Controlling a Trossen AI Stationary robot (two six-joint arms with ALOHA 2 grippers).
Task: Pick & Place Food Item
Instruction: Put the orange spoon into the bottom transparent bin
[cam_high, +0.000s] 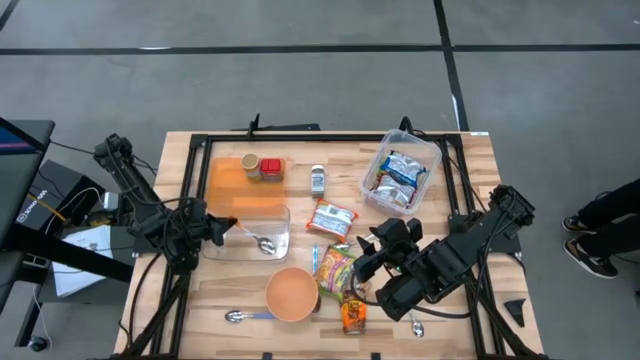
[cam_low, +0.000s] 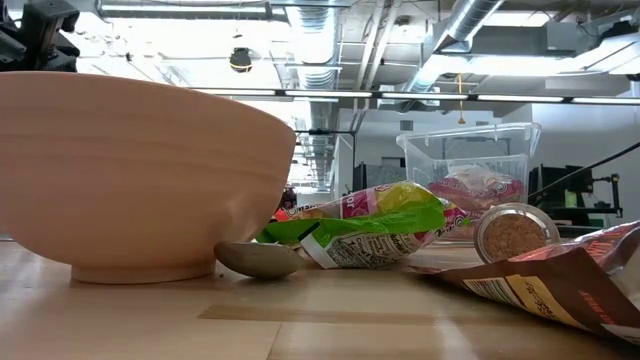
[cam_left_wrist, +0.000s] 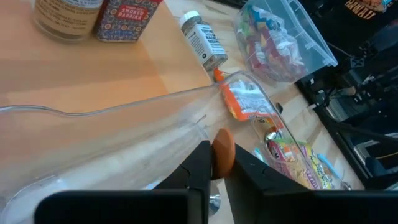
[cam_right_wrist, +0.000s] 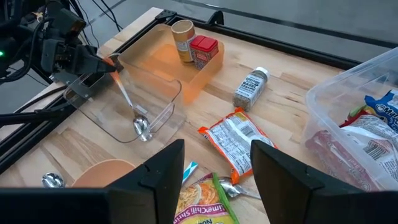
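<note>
Spoon (cam_left_wrist: 222, 152) handle between left hand (cam_left_wrist: 217, 163) fingers

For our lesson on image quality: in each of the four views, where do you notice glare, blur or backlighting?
Low view: bright ceiling lights backlight the scene; the peach-orange bowl looms large and soft. Left wrist view: the clear container wall reflects light; the left gripper fingers are near and blurred. Right wrist view: the orange tray glows in the light. High view: evenly lit.

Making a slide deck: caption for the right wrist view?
Left gripper holds an orange-handled spoon in the clear container; snack packet lies nearby.
</note>
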